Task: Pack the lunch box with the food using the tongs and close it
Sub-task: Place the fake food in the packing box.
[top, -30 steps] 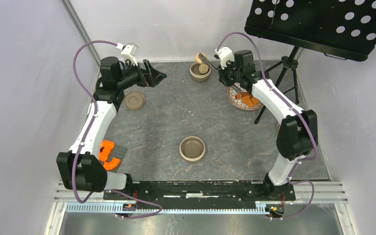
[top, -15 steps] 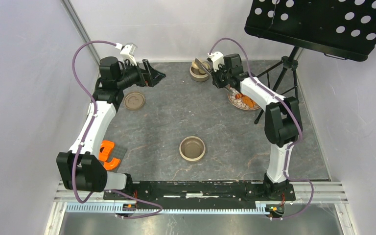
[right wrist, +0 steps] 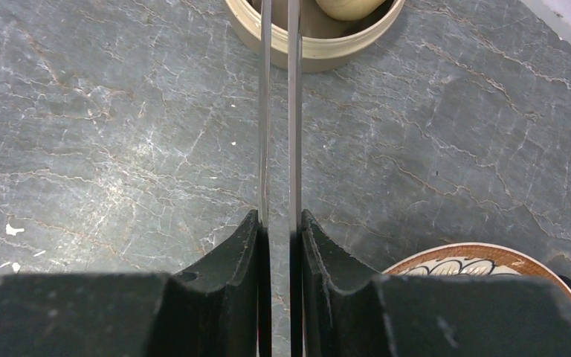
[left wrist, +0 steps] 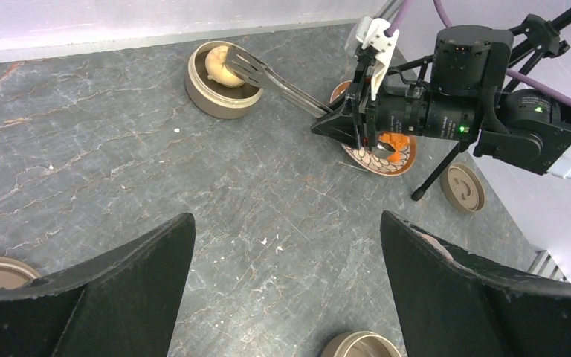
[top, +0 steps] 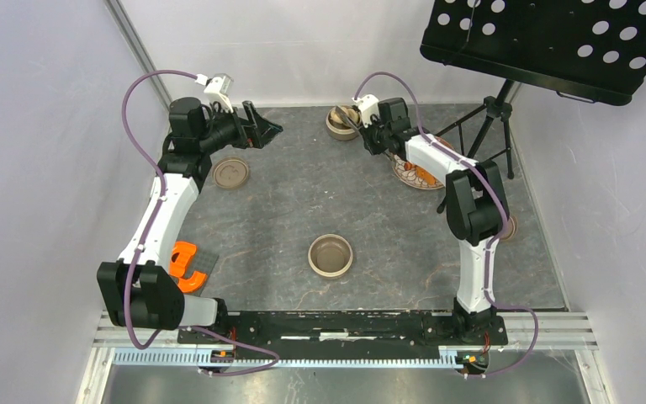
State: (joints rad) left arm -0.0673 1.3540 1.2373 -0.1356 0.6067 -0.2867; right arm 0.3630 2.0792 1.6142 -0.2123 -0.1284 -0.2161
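Note:
My right gripper (top: 369, 135) (right wrist: 277, 216) is shut on the tongs (right wrist: 294, 111) (left wrist: 282, 82), squeezing their two slim arms almost parallel. The tongs' slotted head reaches over a round tan lunch box tin (top: 342, 126) (left wrist: 219, 100) at the far edge, right beside a pale bun (left wrist: 219, 65) (right wrist: 349, 7) lying inside. Whether the bun is pinched I cannot tell. Orange crumbed food (top: 425, 175) (left wrist: 394, 141) lies on the patterned plate (top: 405, 174) (right wrist: 483, 256) behind the gripper. My left gripper (top: 271, 130) (left wrist: 286, 217) hovers wide open at the far left, holding nothing.
A second tan tin (top: 330, 255) (left wrist: 360, 346) stands mid-table. Round lids lie at the left (top: 230, 173) and the right (top: 509, 227) (left wrist: 465, 187). An orange tool (top: 187, 263) sits by the left arm. A tripod's legs (top: 492, 126) stand behind the plate.
My right arm has come down and slightly left, lowering the tongs toward the far tin. The left arm has stayed put.

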